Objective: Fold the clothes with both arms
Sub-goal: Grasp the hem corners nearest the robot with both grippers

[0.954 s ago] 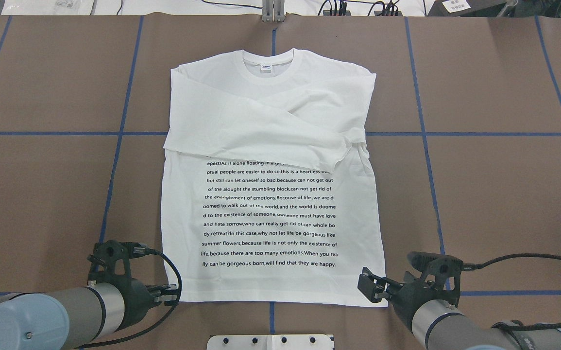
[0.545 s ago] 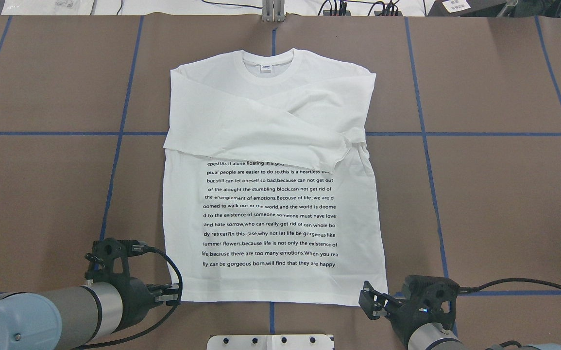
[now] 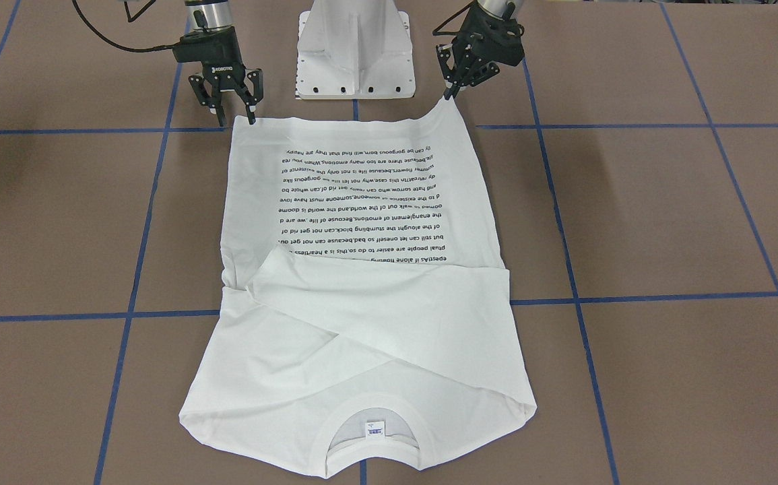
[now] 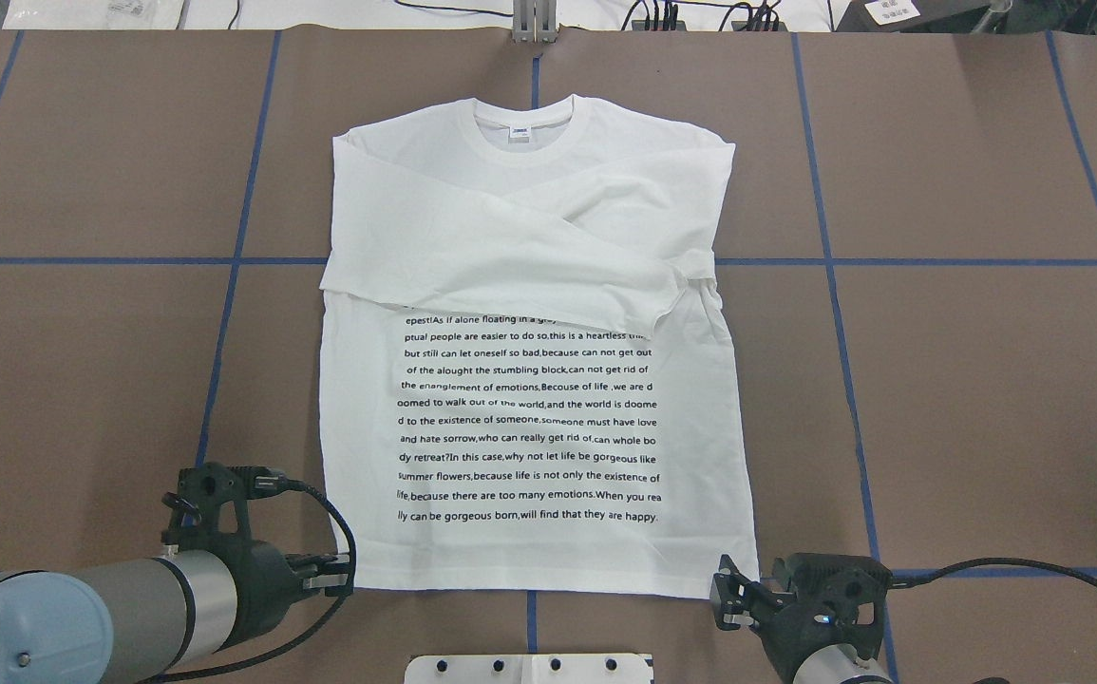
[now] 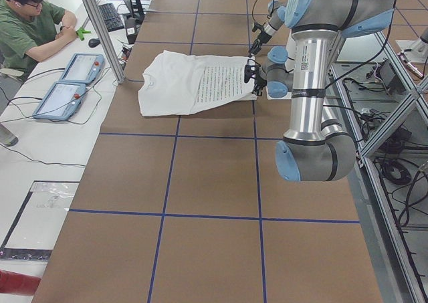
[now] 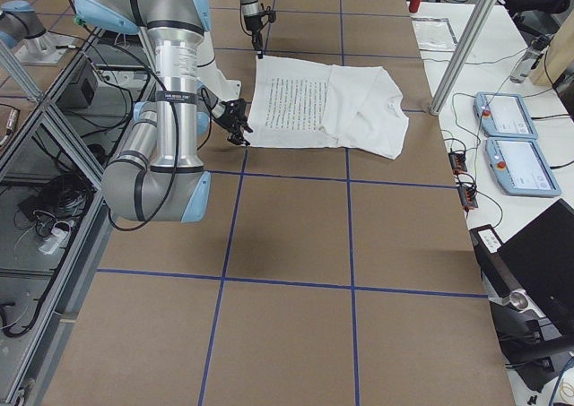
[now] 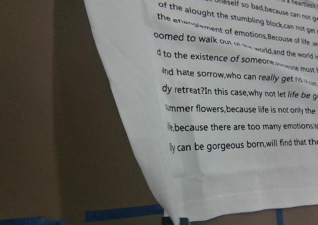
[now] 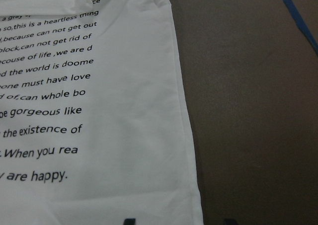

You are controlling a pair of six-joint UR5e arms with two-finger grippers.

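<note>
— Left end effector [image 3: 449,93]?
— Pinching one hem corner of the T-shirt [image 4: 529,427].
— Right end effector [image 3: 234,116]?
— Fingers spread at the other hem corner.
— The shirt?
— Flat on the desk [image 4: 985,380], print up, sleeves folded across.

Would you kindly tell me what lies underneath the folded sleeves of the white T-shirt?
The sleeves lie crossed over the chest of the T-shirt. Below them the printed text shows; its top line is half covered, and anything printed higher up is hidden.
</note>
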